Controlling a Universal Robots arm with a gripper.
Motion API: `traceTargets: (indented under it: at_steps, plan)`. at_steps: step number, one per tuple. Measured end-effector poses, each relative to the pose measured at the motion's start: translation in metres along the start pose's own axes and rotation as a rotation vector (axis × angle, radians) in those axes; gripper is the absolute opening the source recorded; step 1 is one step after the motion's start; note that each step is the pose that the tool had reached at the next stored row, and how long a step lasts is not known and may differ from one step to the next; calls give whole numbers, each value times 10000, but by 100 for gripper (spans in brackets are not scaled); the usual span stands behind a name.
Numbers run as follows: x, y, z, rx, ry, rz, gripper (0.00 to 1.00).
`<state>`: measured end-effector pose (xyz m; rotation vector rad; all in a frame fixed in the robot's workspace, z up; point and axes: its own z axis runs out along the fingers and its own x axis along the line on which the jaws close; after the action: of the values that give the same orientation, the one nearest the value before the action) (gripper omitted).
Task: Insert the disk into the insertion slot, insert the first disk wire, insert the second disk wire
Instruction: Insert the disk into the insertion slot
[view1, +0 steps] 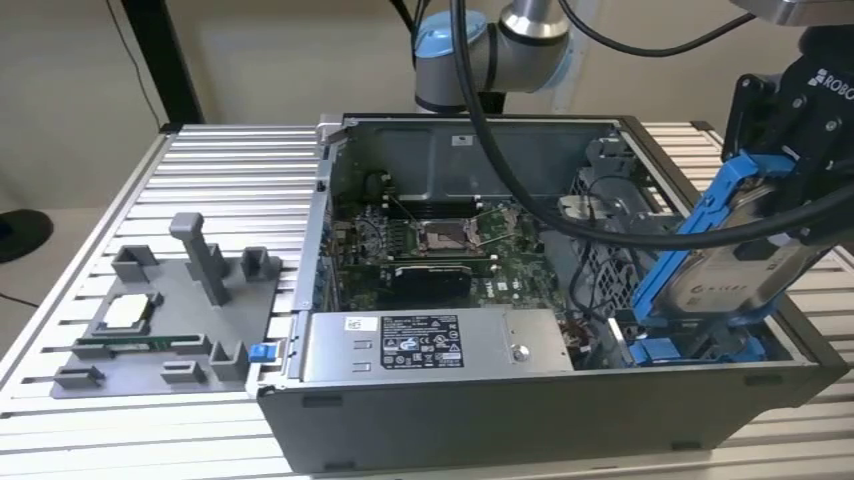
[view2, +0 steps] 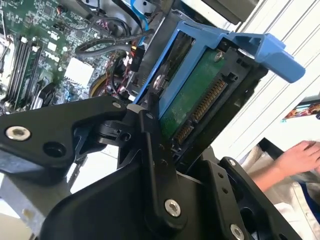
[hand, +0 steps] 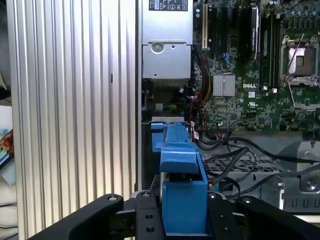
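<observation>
Disk (view1: 727, 270) clamped in gripper (hand: 185, 215) by carrier (hand: 182, 165) sides, tilted at insertion slot (view1: 694, 348), case's (view1: 534, 420) 4 o'clock, exterior view. Prob stiff, heavy-ish; connector pins (view2: 202, 107) fragile.

Thick black cables (view1: 511, 185) are sagging across the open grey metal computer case (view1: 534, 425) from the exterior view's top centre towards its right, crowding the tilted silver-grey hard drive in its blue plastic carrier (view1: 727, 272). A grey labelled power-supply box (view1: 434, 345) is blocking the lower centre. The green motherboard (view1: 441, 235) is lying open from above; the ribbed aluminium table (view1: 227, 165) at upper left is offering open surface.
</observation>
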<state>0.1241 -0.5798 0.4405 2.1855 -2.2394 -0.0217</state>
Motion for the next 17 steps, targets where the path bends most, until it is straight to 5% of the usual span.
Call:
traceTargets:
  at_steps: [17]
  plan:
    - [-34, -7, 278, 64, -6, -264, 0]
